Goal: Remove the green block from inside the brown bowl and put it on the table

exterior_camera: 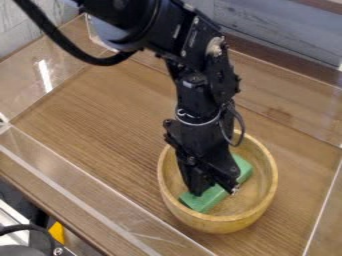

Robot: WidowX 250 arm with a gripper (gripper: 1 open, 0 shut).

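The brown bowl (pixel 269 184) sits on the table (pixel 107 110) near the front right. The green block (pixel 213 201) lies tilted inside it, showing below and to the right of the fingers. My gripper (pixel 203 186) points straight down into the bowl, its black fingers drawn together and pinching the block near its middle. The arm hides the block's centre and the far inner wall of the bowl.
Clear acrylic walls (pixel 74 195) bound the tabletop at the front, left and right. A black cable (pixel 60 45) loops from the arm at the upper left. Bare wood-grain surface stretches left of and behind the bowl.
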